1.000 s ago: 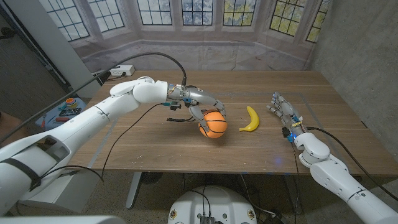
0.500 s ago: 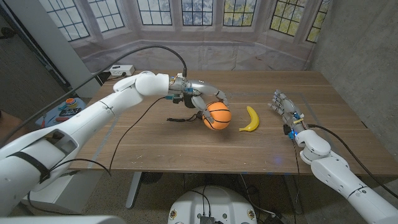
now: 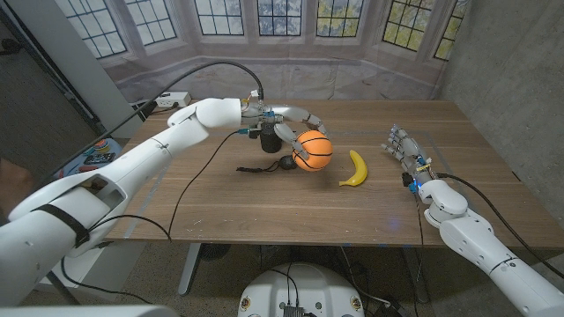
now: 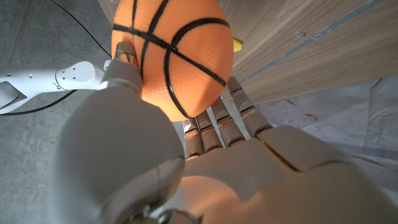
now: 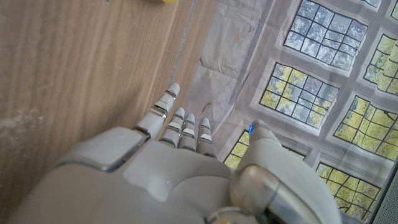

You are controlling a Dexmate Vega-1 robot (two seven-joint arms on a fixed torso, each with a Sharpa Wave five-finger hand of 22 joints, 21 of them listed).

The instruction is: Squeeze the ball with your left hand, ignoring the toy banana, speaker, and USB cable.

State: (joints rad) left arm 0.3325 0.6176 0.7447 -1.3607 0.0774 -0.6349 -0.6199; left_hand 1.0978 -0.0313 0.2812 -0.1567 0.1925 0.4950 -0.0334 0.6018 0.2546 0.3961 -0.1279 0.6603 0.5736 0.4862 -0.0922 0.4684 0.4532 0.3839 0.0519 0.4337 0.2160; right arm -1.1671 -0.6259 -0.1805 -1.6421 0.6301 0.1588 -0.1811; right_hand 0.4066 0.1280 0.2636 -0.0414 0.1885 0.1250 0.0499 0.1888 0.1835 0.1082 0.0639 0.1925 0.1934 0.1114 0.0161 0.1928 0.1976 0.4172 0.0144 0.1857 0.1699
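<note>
In the head view, the ball (image 3: 313,150) was seen in the middle of the frame, a little above the center. It was orange with black lines. It was held by the left hand (image 3: 291,132), with fingers curled over its top and left side. The ball looked lifted a bit off the wooden table (image 3: 264,211), but that could not be told for sure. A small black speaker (image 3: 269,141) was seen just left of the ball, partly hidden behind the hand. A black cable (image 3: 264,167) was laid on the table below the hand, with its dark end near the ball. The toy banana (image 3: 355,169) was laid just right of the ball, not touching it. At the right of the frame, the right hand (image 3: 403,145) was seen with its fingers apart and nothing in it. It was kept well apart from the banana.

In the left wrist view, the ball (image 4: 174,53) was seen at the top of the frame, gripped by the left hand (image 4: 186,162). The thumb (image 4: 124,65) was pressed against its side.

In the right wrist view, the right hand (image 5: 180,162) was seen in the lower part of the frame, fingers stretched out straight and holding nothing. The table (image 5: 74,68) was seen at the left.
</note>
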